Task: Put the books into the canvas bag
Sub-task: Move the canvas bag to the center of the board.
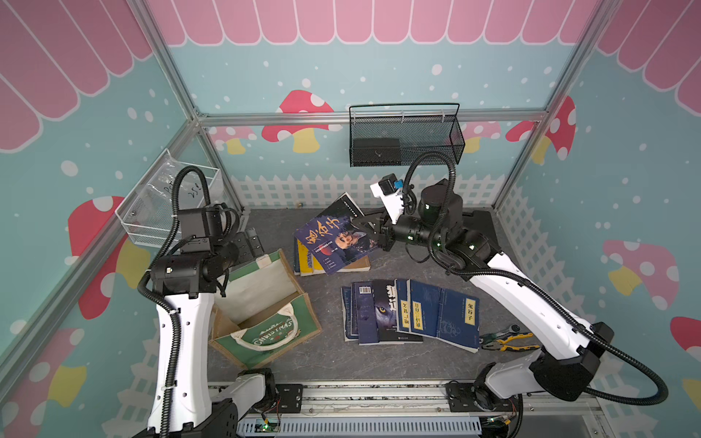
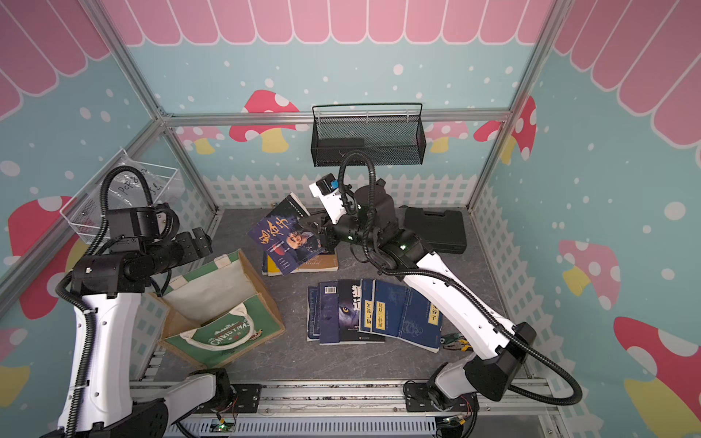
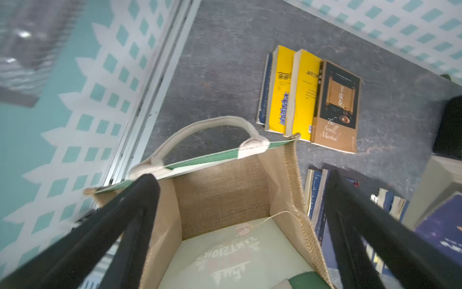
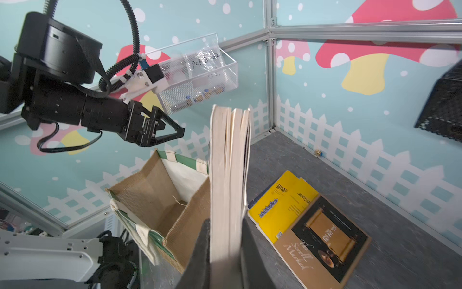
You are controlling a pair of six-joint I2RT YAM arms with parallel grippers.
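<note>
Clamps, with the right end effector, one edge of a purple-blue book, jaws closed down to its thickness, leaving the rest of the cover jutting free toward the bag side. Holds it raised and tilted, clear of the pile beneath. Shows loosely fanned pages in the right wrist view, probably from being pinched at that one edge alone. Calls, by the look of it, for a steeper, edge-first tilt, to slide into an opening rather than land flat across it.

Hangs the left end effector with jaws spread wide and nothing between them, just above the far rim of the canvas bag and touching none of it. Seems to be moving to steady the mouth if needed, or merely to stay off the incoming path.

Has the canvas bag standing on the worktop at the left, mouth up and gaping, with no book inside to judge by both wrist views.

Has, right under the held book, two yellow books, a brown book and a blue book overlapped flat. Has, nearer the front, a fanned row of navy books with a wolf-eye cover among them, well apart from the bag. Puts both piles on the right arm's side, hence presumably that arm doing the carrying.
</note>
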